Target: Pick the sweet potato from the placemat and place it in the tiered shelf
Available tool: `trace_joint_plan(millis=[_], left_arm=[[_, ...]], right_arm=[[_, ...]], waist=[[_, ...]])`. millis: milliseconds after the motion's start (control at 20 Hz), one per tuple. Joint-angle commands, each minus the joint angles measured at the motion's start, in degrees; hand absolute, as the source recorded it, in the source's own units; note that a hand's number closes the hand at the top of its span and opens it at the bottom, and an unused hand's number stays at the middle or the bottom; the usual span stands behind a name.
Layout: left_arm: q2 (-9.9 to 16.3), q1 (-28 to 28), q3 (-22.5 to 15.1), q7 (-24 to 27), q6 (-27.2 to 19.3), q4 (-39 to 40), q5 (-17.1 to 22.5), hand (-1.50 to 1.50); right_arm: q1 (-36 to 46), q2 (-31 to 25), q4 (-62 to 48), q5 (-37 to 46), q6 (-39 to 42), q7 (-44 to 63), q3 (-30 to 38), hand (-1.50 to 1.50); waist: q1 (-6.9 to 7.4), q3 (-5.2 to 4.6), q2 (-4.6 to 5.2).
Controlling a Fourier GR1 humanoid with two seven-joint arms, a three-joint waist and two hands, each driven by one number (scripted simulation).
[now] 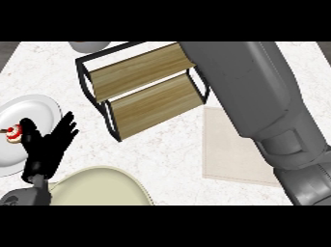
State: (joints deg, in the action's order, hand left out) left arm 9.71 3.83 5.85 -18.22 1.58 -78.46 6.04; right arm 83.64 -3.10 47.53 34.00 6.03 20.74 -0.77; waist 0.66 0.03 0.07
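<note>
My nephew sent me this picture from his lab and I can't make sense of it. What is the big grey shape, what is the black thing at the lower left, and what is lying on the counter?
You are looking steeply down at a kitchen counter, as from a humanoid robot's head. The big grey shape is its right forearm, reaching up across the view; its hand is out of sight, so I cannot say whether it holds anything. The black thing is its left hand, open with fingers up, resting and holding nothing. On the counter stand a black-framed tiered shelf with two wooden boards, a white plate carrying a small red-and-white treat, a pale placemat partly under the arm, and a cream round object at the lower edge. No sweet potato is visible.
</note>
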Motion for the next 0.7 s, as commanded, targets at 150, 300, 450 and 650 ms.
trace_joint_plan(millis=[150,300,450,650], left_arm=[[-0.02,0.74,0.22,0.08,0.44,1.73,0.03,0.00],[-1.63,-2.00,-1.35,-1.51,-0.72,-3.52,-0.23,0.00],[-1.37,-0.59,-0.74,-0.75,-1.25,-0.61,-0.95,0.00],[-0.66,-1.89,-0.38,0.78,1.09,-0.24,0.12,0.00]], right_arm=[[-1.31,1.72,0.77,-4.34,-7.37,2.12,7.04,-1.50],[0.09,3.04,-0.35,-8.39,-11.35,2.40,9.36,-1.50],[1.92,1.69,0.73,-12.79,-8.93,3.48,14.12,-1.50],[1.42,2.88,2.34,-17.62,-12.47,3.57,18.12,-1.50]], waist=[[-0.30,-0.06,0.06],[0.81,-0.03,0.00],[0.09,-0.03,0.01],[-0.01,-0.03,-0.02]])
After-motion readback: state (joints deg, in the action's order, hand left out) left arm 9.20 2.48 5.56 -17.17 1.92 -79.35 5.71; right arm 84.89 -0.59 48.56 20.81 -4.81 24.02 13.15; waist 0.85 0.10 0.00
